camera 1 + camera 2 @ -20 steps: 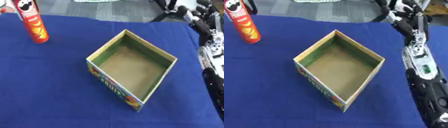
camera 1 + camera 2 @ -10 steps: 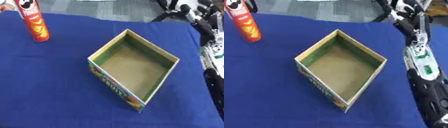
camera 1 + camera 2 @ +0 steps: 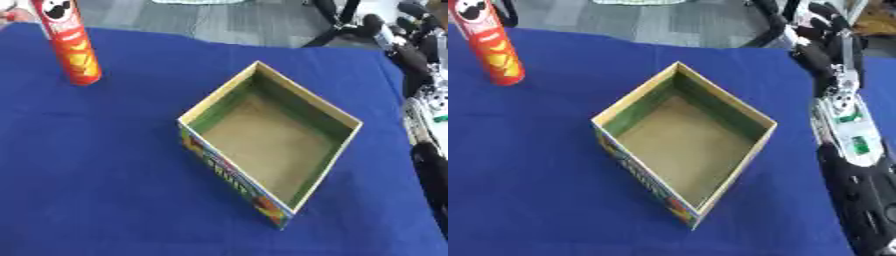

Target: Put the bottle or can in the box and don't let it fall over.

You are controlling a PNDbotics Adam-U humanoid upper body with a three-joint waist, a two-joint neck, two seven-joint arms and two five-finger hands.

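Observation:
A tall red chips can (image 3: pixel 68 44) stands upright on the blue tablecloth at the far left. An open cardboard box (image 3: pixel 750 118), green inside with a printed outer wall, sits empty in the middle, turned cornerwise. My right arm (image 3: pixel 847 116) runs up the right edge, well clear of the box. Its hand (image 3: pixel 814 36) shows dark and blurred near the far right corner of the table. It holds nothing that I can see. My left hand shows in neither view.
The blue cloth (image 3: pixel 105 165) covers the whole table. The far table edge meets grey floor (image 3: pixel 219 20) beyond it. Dark equipment stands at the far right (image 3: pixel 367 25).
The whole picture has shifted slightly, so the camera moved. The can, the box and the right arm stay where they were.

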